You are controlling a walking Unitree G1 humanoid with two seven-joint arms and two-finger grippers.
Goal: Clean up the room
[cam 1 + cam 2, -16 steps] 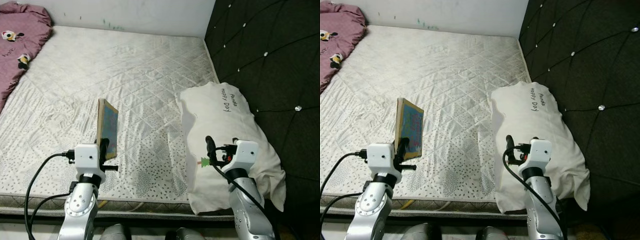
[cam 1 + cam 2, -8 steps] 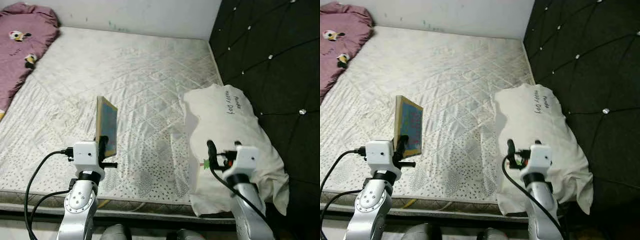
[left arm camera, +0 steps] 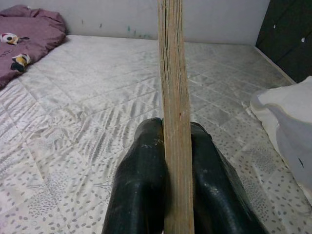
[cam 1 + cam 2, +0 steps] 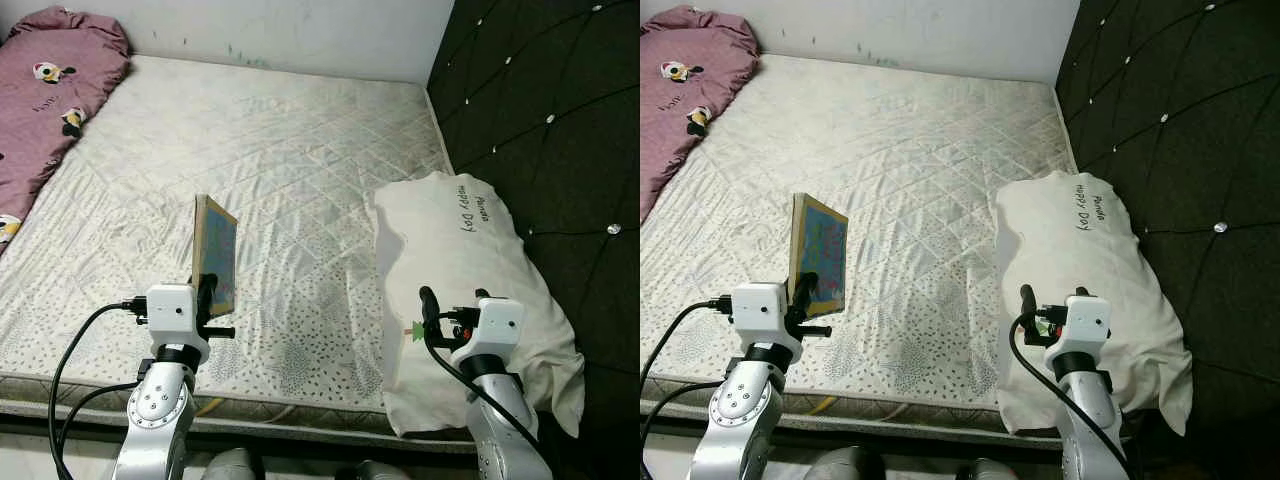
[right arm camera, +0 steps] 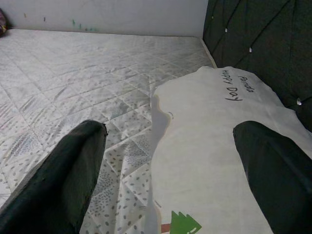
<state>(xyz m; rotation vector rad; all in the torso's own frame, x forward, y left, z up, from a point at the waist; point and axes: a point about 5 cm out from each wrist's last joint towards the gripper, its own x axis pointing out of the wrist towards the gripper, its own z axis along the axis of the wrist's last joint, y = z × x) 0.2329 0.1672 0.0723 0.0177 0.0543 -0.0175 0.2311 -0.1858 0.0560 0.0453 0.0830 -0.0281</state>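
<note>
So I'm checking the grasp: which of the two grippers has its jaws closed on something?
The left gripper: its jaws clamp the thin book upright over the mattress. The right gripper hangs open above the white pillow.

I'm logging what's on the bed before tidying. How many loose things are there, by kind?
Book, held upright in the left pincer: 1
White pillow: 1
Maroon quilt: 1
Total: 3
</note>
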